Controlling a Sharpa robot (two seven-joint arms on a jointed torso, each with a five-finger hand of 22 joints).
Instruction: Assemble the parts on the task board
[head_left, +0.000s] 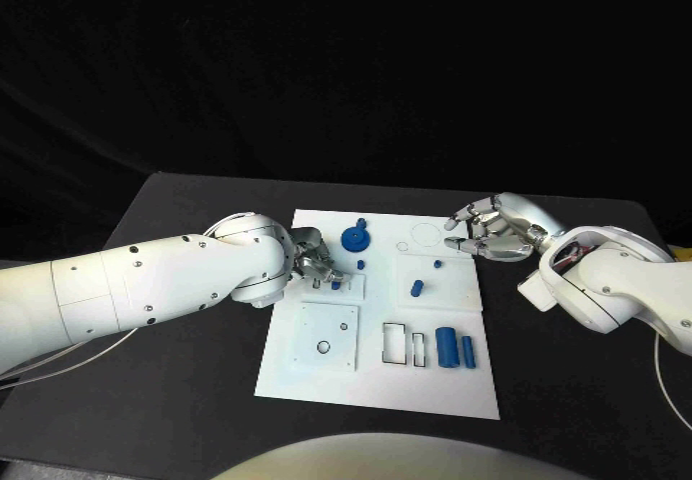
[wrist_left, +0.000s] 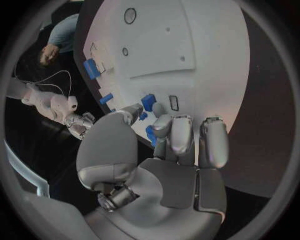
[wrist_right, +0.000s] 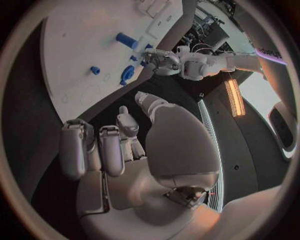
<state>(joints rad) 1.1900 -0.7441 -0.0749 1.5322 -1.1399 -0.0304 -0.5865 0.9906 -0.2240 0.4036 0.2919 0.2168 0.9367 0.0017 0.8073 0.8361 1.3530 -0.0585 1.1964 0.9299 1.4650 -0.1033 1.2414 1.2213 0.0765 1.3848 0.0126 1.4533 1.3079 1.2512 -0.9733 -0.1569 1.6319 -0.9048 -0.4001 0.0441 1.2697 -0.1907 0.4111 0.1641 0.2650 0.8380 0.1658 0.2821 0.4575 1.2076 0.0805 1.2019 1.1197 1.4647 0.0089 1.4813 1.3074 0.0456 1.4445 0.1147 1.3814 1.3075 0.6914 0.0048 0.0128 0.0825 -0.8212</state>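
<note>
Black desk (head_left: 173, 400), dark all over. White task board (head_left: 433, 390) flat on its middle, long side running away from the robot, bare desk on both sides.

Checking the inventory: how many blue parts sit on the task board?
At least 7: gear, tiny peg, peg, short cylinder, large cylinder, thin pin, one at left robot hand; others may hide.
</note>
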